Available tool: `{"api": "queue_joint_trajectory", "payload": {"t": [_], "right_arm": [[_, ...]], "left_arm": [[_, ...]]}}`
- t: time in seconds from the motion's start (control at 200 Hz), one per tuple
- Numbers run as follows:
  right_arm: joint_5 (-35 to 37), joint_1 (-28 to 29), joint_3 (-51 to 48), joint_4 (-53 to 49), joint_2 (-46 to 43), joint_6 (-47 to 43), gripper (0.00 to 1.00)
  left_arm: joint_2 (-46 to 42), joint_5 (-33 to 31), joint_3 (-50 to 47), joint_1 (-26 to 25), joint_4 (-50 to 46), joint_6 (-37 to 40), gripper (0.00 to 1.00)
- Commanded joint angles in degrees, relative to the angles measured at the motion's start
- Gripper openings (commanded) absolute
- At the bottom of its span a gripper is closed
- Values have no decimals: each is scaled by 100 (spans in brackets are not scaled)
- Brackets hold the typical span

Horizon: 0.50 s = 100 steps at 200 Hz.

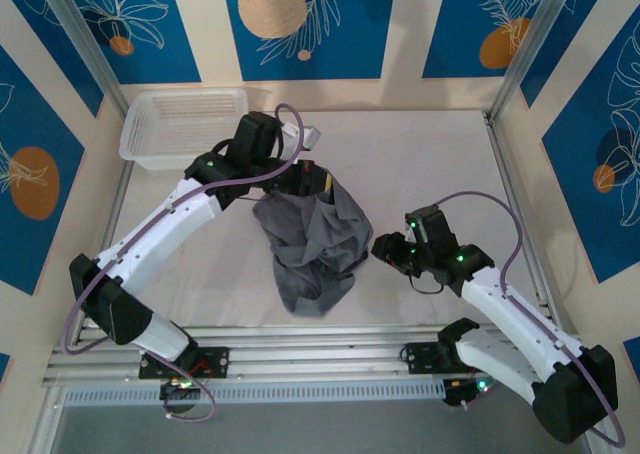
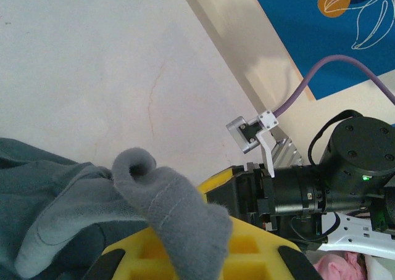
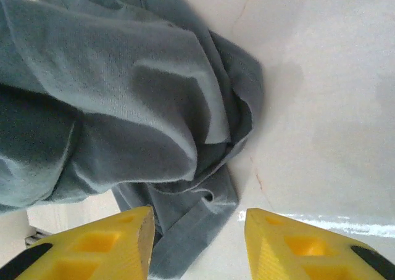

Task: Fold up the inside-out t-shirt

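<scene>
Top external view has the inside-out t-shirt (image 1: pixel 315 249) bunched in a crumpled heap at the middle of the frame. Its upper end is lifted off the worktop (image 1: pixel 440 164) by the left gripper (image 1: pixel 308 179), and its lower end is piled on the surface just below centre. A white basket (image 1: pixel 185 124) sits in the upper left, well apart from the cloth.

In the left wrist view, that gripper's yellow fingers (image 2: pixel 247 246) are pressed together on a rolled ridge of grey fabric at the bottom of the frame, so it is pinching the shirt. The right gripper (image 1: pixel 386 250) hangs just beside the heap's right edge. In the right wrist view its two yellow fingers (image 3: pixel 105 246) stand spread at the bottom corners. A narrow strip of hem lies in the gap between them, touching neither as far as I can see.

To my eye the step in hand is getting a second hold, so the shirt can be drawn out flat before any folding. To do that well, the right gripper ought to take one clean edge, not a thick wad of layers. It should also reach far enough that the cloth sits well between the fingers, not at their tips. The left pinch is best held high so the fabric hangs free. The two should then part slowly, letting the twisted folds drop open and not tighten. I cannot tell which part of the shirt either end is.
</scene>
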Motion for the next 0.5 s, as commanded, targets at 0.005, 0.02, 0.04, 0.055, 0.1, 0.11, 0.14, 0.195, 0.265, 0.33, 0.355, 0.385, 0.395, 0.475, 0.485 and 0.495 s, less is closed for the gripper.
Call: {"api": "queue_joint_trajectory", "payload": {"t": [0.005, 0.02, 0.04, 0.055, 0.1, 0.11, 0.14, 0.195, 0.265, 0.33, 0.355, 0.385, 0.395, 0.475, 0.485, 0.495], "right_arm": [[-478, 310, 351, 379, -110, -117, 48], [-389, 417, 414, 464, -120, -121, 50], [-214, 572, 493, 588, -135, -133, 52], [-51, 694, 540, 676, -138, -162, 53], [448, 1061, 714, 934, -107, -332, 59], [582, 1125, 765, 993, -82, -392, 60], [897, 1329, 903, 1127, 11, -579, 64], [1426, 1527, 1205, 1236, 257, -924, 67], [2083, 1540, 1506, 1246, 532, -1114, 69], [2389, 1425, 1478, 1615, 609, -1210, 68], [2340, 1334, 1455, 1759, 627, -1214, 67], [2116, 1218, 1470, 1890, 674, -1213, 66], [2019, 1178, 1494, 1913, 687, -1225, 65], [1411, 1040, 1748, 1897, 935, -1285, 66], [1326, 1041, 1779, 1886, 974, -1307, 66], [1248, 1041, 1822, 1881, 999, -1330, 66]], "left_arm": [[-105, 33, -74, -37, 53, 112, 0], [-105, 41, -84, -37, 59, 105, 0], [-113, 41, -92, -41, 74, 97, 0], [-106, 49, -96, -41, 76, 91, 0], [-107, 55, -105, -41, 96, 77, 0], [-107, 62, -110, -47, 104, 71, 0], [-107, 52, -114, -56, 128, 60, 0], [-92, 65, -123, -58, 156, 38, 0], [-65, 102, -105, -76, 168, 25, 0], [-44, 137, -88, -76, 151, 33, 0], [-43, 145, -86, -77, 150, 31, 0], [-51, 146, -87, -84, 143, 48, 0], [-45, 146, -83, -80, 137, 46, 0], [-39, 147, -79, -80, 108, 85, 0], [-42, 146, -79, -84, 109, 86, 0], [-36, 146, -83, -78, 111, 86, 0]]}}
